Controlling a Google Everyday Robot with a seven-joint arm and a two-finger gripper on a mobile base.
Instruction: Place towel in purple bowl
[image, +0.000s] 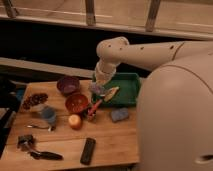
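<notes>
The purple bowl (67, 84) stands on the wooden table (115, 142) at the back left. My gripper (98, 86) hangs from the white arm just right of the bowl, at the left edge of a green tray (127, 85). The pale grey shape at the arm's end is the gripper itself. I cannot tell whether it holds anything.
A red bowl (76, 102) sits in front of the purple one, with an orange fruit (75, 121) near it. A blue-grey pad (120, 115), a blue cup (48, 116), dark snacks (34, 100), a black remote (88, 150) and utensils (37, 150) lie around.
</notes>
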